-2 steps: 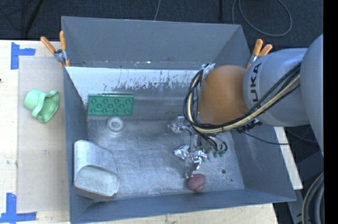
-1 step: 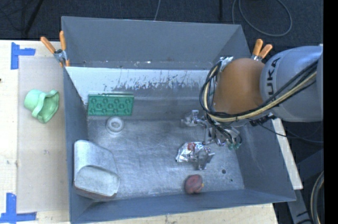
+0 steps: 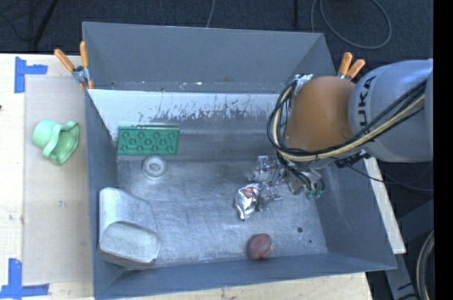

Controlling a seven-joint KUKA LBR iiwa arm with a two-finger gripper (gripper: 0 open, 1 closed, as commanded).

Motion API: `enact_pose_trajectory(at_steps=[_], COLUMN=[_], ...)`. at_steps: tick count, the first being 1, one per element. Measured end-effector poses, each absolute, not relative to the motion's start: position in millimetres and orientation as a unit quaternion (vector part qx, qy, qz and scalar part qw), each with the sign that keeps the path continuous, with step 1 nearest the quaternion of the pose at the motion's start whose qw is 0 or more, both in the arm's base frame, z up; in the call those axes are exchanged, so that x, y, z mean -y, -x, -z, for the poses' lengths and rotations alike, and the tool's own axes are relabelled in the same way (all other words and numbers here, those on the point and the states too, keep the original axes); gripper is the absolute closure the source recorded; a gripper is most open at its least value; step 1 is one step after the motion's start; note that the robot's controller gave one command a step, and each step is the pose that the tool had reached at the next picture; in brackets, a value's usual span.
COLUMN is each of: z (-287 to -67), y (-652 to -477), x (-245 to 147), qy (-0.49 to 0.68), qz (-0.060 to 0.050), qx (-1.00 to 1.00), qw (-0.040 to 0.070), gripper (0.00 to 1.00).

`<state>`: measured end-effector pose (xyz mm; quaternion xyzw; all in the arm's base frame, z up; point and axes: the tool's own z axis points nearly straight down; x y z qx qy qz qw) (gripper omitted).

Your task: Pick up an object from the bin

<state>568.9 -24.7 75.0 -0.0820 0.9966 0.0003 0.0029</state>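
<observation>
The hand [image 3: 271, 182] is low over the floor of the grey metal bin [image 3: 205, 51], right of the middle, below the arm's rounded orange-brown wrist cover [image 3: 318, 114] and its loop of yellow and black cables [image 3: 279, 132]. Whether the hand is wide or narrow cannot be told, as its metal parts merge with what lies below. Just at its lower left, touching or nearly so, lies a crumpled lump of shiny silver foil [image 3: 247, 201]. Nearer the front wall rests a small reddish-brown round ball [image 3: 260, 246]. Well apart, at the left, are a flat green studded building plate [image 3: 148, 141] against the back slope, a small clear round cap [image 3: 153, 166] just below it, and a pale grey cup on its side [image 3: 127, 228] in the front left corner. Outside the bin, a light green plastic piece [image 3: 56, 140] lies on the pale worktop [image 3: 42, 221].
</observation>
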Motion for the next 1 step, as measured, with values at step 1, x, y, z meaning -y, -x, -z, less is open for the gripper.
enact_pose_trajectory(at_steps=[1], z=[-200.4], y=[-563.7], x=[22.9], qy=[0.122], qz=[0.001], qx=[-0.993], qw=[0.004], gripper=[1.0])
